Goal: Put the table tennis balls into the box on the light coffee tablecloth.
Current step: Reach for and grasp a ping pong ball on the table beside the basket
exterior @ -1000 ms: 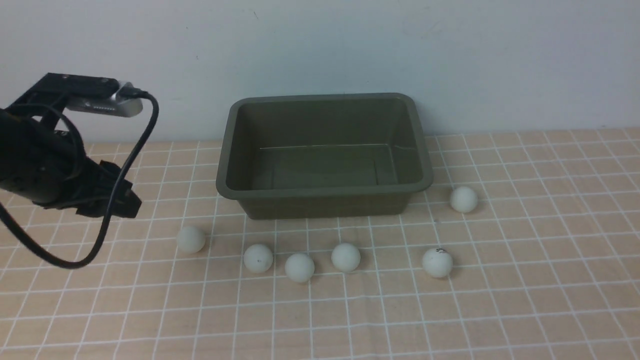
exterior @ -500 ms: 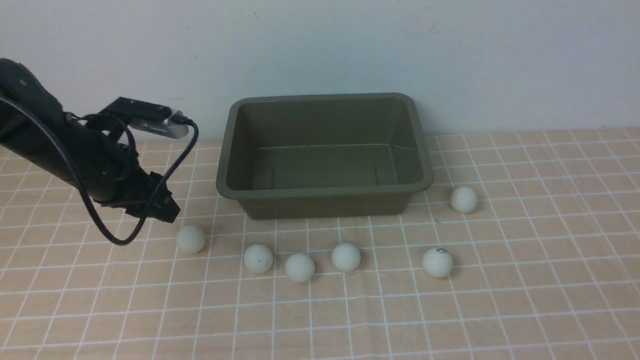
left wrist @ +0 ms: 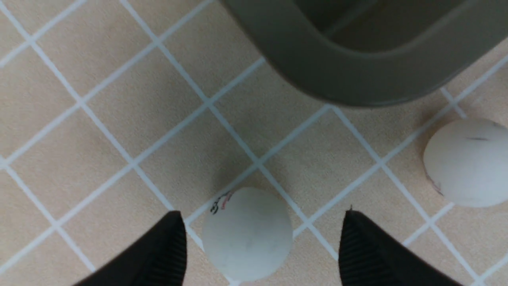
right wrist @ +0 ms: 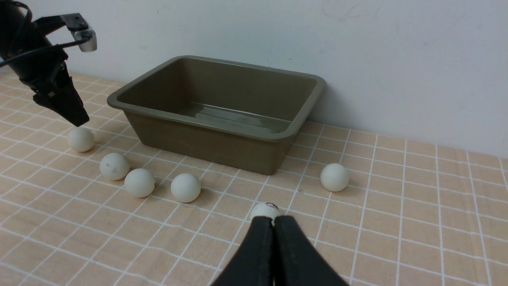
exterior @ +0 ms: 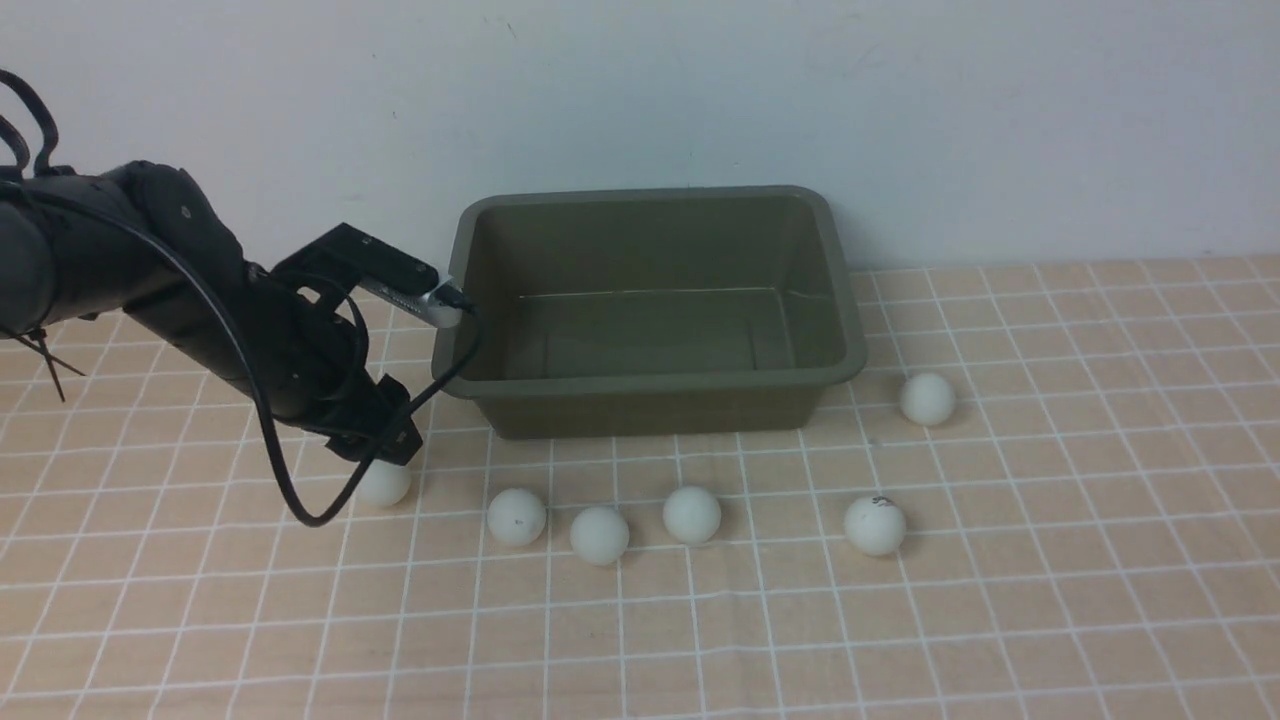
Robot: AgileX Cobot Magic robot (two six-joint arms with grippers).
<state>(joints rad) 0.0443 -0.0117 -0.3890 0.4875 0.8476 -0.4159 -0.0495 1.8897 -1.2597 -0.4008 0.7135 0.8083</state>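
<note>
- Olive-green plastic, the box (exterior: 655, 412) stood on the light coffee tablecloth (exterior: 1000, 600) at the far side, close to the pale wall (exterior: 900, 100), with a long side facing you.
- All six table tennis balls (exterior: 599, 535) lay on the cloth outside the box. Four made a loose row before its near wall, the marked ball (exterior: 874, 525) lay further to your right, and the rightmost ball (exterior: 927, 398) sat just off the box's right front corner.
- Your left gripper (exterior: 388, 452) slanted down over the leftmost ball (exterior: 383, 484), near the box's left front corner, with its tips at about the ball's top.
- In the left wrist view its fingers (left wrist: 162, 258) were spread wide with that ball between them. Cloth showed on both sides of the ball, so neither pad pressed it, and it lay nearer one finger than the other.
- The second ball (exterior: 516, 516) of the row lay clear of those fingers.
- Your right gripper (right wrist: 273, 221) showed only in the right wrist view, with its fingers pressed together and nothing between them. Its tips overlapped the marked ball there, and you could not tell from that view how high above it they were.
</note>
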